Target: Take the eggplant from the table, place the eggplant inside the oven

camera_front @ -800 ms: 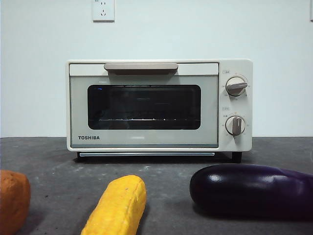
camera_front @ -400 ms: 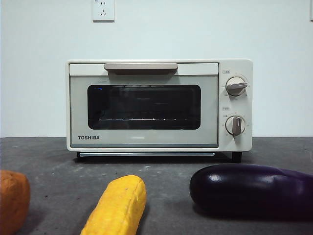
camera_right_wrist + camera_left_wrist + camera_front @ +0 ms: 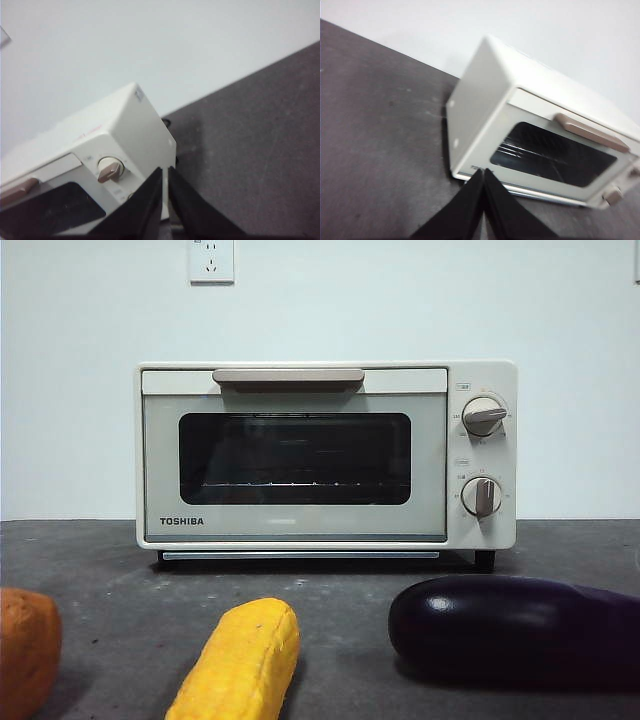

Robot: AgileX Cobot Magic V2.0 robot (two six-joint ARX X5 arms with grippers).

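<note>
The oven (image 3: 325, 455) stands at the back of the bench (image 3: 120, 590) with its door closed, the beige handle (image 3: 288, 377) flush across the top edge. The eggplant (image 3: 510, 628) lies on its side on the bench, in front of the oven and below its 2 knobs, untouched, with 1 end running off the front view's edge. The left end effector (image 3: 483, 175) is clenched, its jaws meeting tip to tip, held above the bench and looking toward the oven's lower front corner. The right end effector (image 3: 165, 172) is nearly clenched, only a thin slit between its jaws, held high by the knob-side corner.

The main risk I see: going for the eggplant first leaves nowhere to put it, since the door must come down. The door probably swings forward and down toward the eggplant and the yellow corn-shaped item (image 3: 242, 660), so it may strike or nudge them. The glossy rounded skin could slip from a narrow grip or roll.

Open bench lies either side of the oven and between oven and produce; the orange lump (image 3: 28, 648) sits at the far side, clear of the work
</note>
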